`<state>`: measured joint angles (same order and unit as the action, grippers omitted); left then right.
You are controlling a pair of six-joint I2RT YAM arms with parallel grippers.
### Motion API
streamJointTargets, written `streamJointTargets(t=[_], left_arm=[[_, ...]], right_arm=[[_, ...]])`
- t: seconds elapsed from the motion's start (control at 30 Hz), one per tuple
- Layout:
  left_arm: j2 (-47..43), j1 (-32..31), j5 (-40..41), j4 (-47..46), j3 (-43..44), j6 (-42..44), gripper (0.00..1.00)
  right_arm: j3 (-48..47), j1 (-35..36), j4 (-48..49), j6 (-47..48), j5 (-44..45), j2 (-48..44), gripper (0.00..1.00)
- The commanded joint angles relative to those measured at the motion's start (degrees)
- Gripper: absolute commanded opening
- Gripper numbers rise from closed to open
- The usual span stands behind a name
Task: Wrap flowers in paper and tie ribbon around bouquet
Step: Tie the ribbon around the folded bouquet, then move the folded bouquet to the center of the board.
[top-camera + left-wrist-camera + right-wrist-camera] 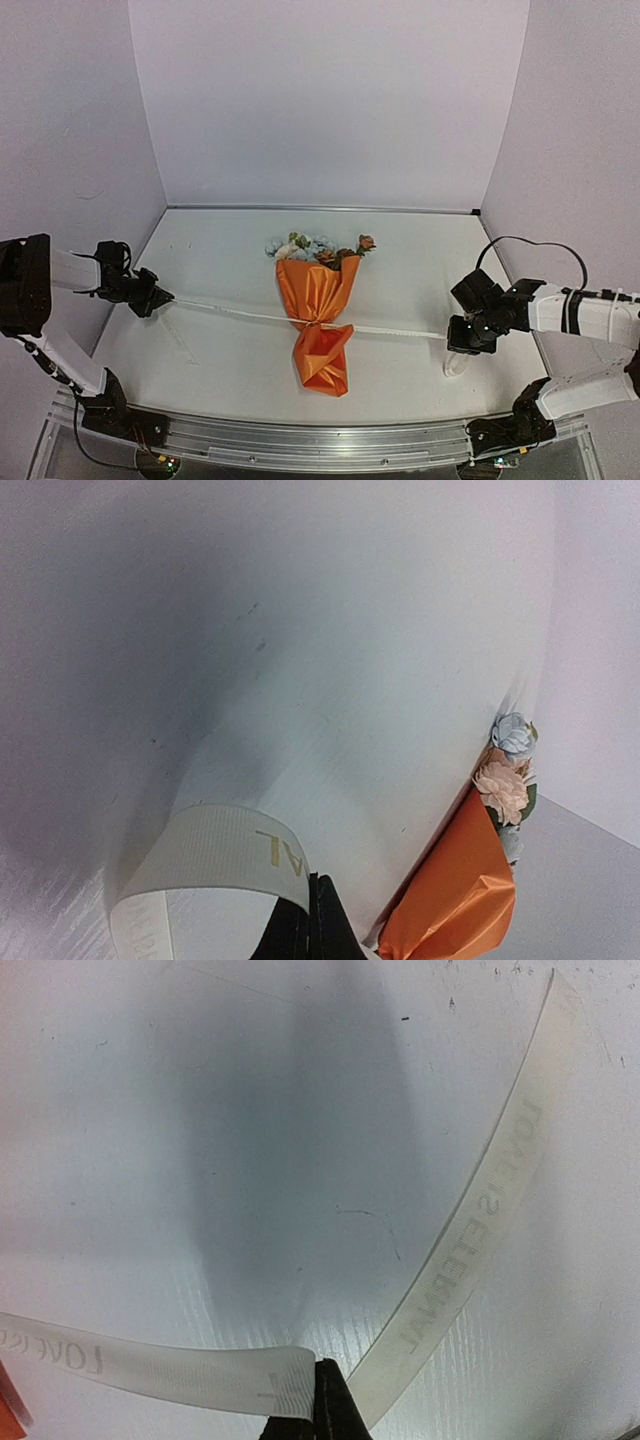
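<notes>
- Top view: the bouquet [318,330] lies at the middle of the table [220,250], with the flowers [315,246] toward the far wall. The ribbon [240,312] pinches the orange paper [322,290] at its waist and runs taut across it from side to side. The left gripper [163,297] is clamped on the ribbon's left end and the right gripper [462,342] on its right part. Both are well apart from the bouquet.
- Left wrist view: closed black fingertips pinch the lettered ribbon, which loops just before them. The paper and pale blooms show at lower right.
- Right wrist view: closed jaws pinch the ribbon. One length leads left toward an orange sliver of paper, and a free tail curves away over the table.
</notes>
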<state>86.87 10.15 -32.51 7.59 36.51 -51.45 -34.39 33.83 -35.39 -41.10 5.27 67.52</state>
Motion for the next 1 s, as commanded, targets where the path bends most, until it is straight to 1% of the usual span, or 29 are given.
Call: streamJointTargets(t=[0.0, 0.03, 0.07, 0.1, 0.13, 0.17, 0.27, 0.3, 0.4, 0.53, 0.57, 0.67, 0.73, 0.83, 0.97], left_arm=[[1.63, 1.01, 13.38, -2.23, 5.89, 5.6, 0.0], [1.72, 0.02, 13.79, -1.43, 6.65, 6.29, 0.0], [1.69, -0.75, 14.19, -0.84, 7.47, 6.91, 0.0], [1.47, -1.97, 14.81, -0.04, 8.17, 7.54, 0.01], [1.16, -2.85, 15.66, 0.66, 8.88, 8.12, 0.05], [0.87, -3.73, 16.38, 1.39, 9.57, 8.73, 0.1], [-0.12, -5.49, 17.51, 3.18, 10.92, 10.05, 0.34], [-0.63, -5.72, 17.62, 3.71, 11.12, 10.45, 0.41], [-2.32, -6.87, 18.27, 5.26, 11.72, 11.64, 0.56], [-5.87, -9.33, 18.65, 6.68, 11.49, 12.54, 0.64], [-6.51, -10.97, 18.75, 7.36, 11.62, 12.6, 0.65], [-8.39, -17.07, 22.82, 10.06, 11.86, 13.02, 0.72], [-9.88, -19.76, 24.83, 10.81, 11.15, 12.87, 0.76], [-11.61, -24.36, 26.78, 10.69, 10.23, 13.72, 0.79], [-7.74, -31.12, 28.11, 9.39, 12.39, 15.18, 0.79]], right_arm=[[-2.83, -1.46, -10.76, 1.22, 11.32, 5.06, 0.0], [-3.57, -1.43, -10.6, 2.23, 10.17, 5.95, 0.02], [-4.19, -1.42, -10.32, 3.1, 8.88, 6.44, 0.06], [-4.91, -1.47, -10.2, 3.82, 8.02, 6.66, 0.13], [-5.36, -1.46, -10.19, 4.62, 7.09, 6.67, 0.18], [-5.89, -1.45, -10.18, 5.41, 6.19, 6.61, 0.23], [-7.57, -1.44, -10.22, 7.29, 3.51, 5.93, 0.35], [-8.13, -1.47, -10.31, 7.84, 2.8, 5.59, 0.38], [-9.97, -1.11, -10.32, 9.92, 0.65, 4.55, 0.46], [-13.73, 0.43, -9.09, 14.93, -2.9, 4.83, 0.58], [-14.55, 0.73, -8.46, 15.99, -4.17, 5.17, 0.61], [-17.21, 1.48, -7.45, 17.7, -6.66, 6.24, 0.67], [-19.12, 1.5, -7.46, 17.57, -6.58, 6.86, 0.71], [-22.15, 1.8, -7.59, 18.03, -8.41, 8.44, 0.73], [-28.25, 5.08, -8.06, 18.3, -9.14, 13.19, 0.75]])
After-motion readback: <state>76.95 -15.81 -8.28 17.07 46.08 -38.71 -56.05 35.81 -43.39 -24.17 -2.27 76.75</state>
